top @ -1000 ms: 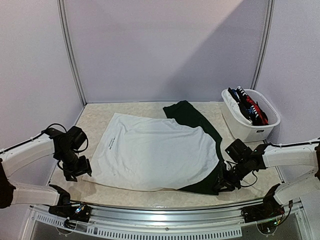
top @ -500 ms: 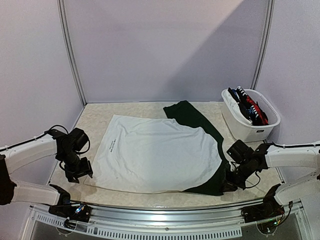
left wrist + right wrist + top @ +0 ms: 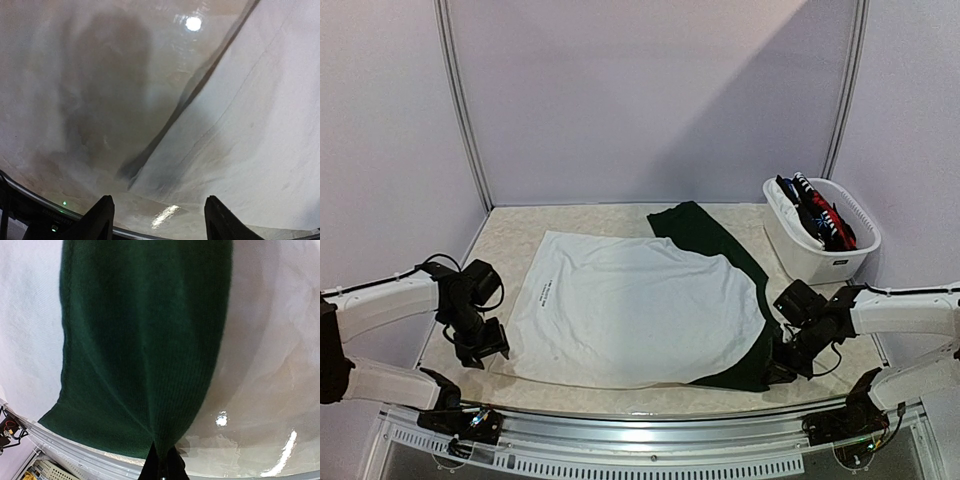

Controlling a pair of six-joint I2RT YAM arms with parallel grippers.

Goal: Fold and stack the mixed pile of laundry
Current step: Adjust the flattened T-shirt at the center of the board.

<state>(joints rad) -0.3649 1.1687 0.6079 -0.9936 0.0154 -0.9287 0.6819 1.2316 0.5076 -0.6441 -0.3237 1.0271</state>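
Note:
A white T-shirt (image 3: pixel 635 305) with small black print lies spread flat across the table, its sleeves dark green. My right gripper (image 3: pixel 782 372) is shut on the green sleeve's near right corner (image 3: pixel 150 405), the knit fabric pinched between its fingertips. My left gripper (image 3: pixel 483 345) stands open just left of the shirt's near left corner (image 3: pixel 145 177), nothing between its fingers (image 3: pixel 102 217). More laundry, red-black plaid and striped pieces (image 3: pixel 817 212), sits in the tub.
A white plastic tub (image 3: pixel 820 252) stands at the back right. The table's metal front rail (image 3: pixel 640 425) runs just below both grippers. Grey walls and two upright poles close off the back.
My right gripper closed on the green sleeve's near corner and shifted slightly right. My left gripper narrowed a little and crept toward the shirt's near left corner.

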